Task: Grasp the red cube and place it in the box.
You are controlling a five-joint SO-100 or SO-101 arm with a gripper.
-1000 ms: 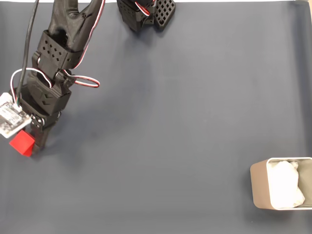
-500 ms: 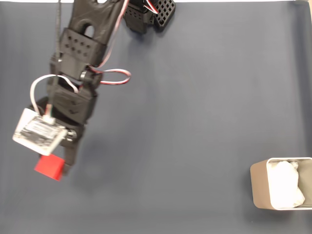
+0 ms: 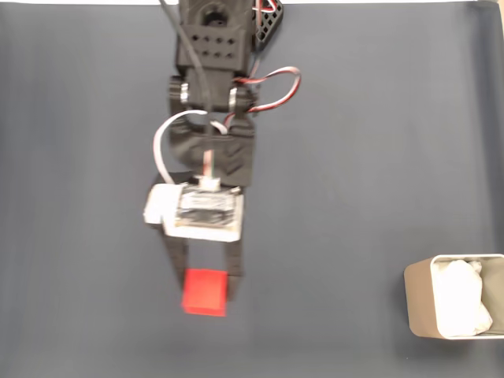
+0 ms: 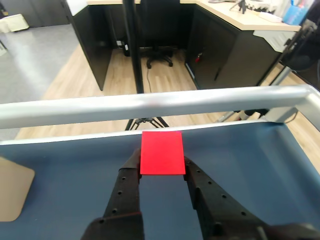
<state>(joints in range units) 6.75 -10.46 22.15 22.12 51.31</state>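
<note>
The gripper [image 3: 206, 293] has its two fingers closed on the red cube [image 3: 205, 292], which sits between the fingertips, above the dark blue mat [image 3: 354, 157] in the fixed view. The box [image 3: 455, 307] stands well apart, at the lower right edge there.

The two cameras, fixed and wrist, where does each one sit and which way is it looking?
Fixed view: sits above, looking straight down on the dark mat; shows the arm reaching in from the top edge, the red cube in its jaws, and the box at lower right.
Wrist view: rides behind the gripper, looking forward along the jaws, past the table's rail into an office; both black fingers show.
Shared: the red cube, the gripper, the mat.
</note>
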